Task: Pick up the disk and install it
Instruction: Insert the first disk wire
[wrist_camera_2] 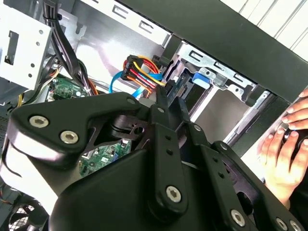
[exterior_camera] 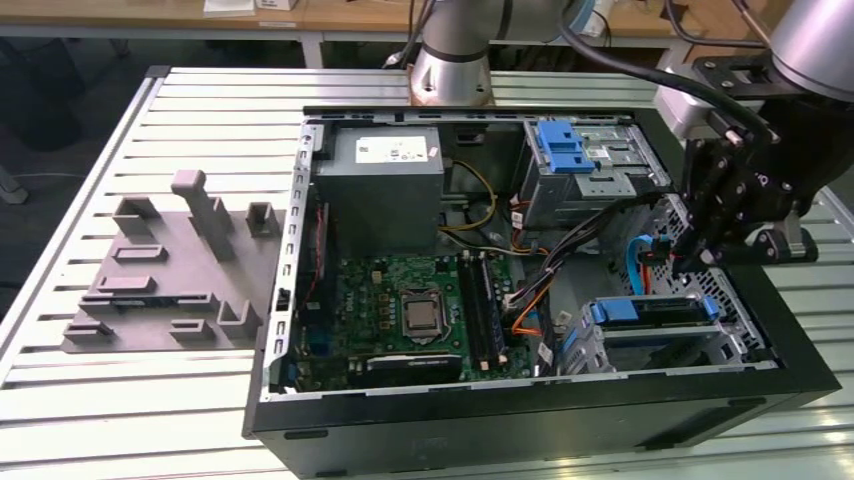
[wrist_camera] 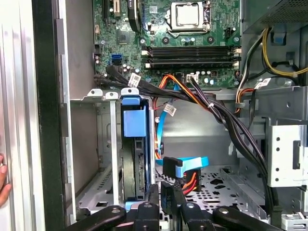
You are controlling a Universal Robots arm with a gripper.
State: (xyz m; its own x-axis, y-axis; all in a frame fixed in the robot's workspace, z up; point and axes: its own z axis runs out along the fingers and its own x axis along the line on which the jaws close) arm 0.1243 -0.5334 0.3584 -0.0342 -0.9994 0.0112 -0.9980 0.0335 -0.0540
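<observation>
Gripper, jaws part open, is hovering lower-centre beside the slotted disk, likely needing straight, even pushing.

Exterior view: bright, even light from above. Table slats pale with mild sheen. Fixture casts short, soft shadows. Case outer wall near black, little detail; interior dimmer, shade beneath cage.

Second wrist view: gripper dark and matte, small highlights on bolts; table corner washed out to white; hand strongly lit.

First wrist view: motherboard well lit, glare on socket; bay wall shaded; table strip bright.
</observation>
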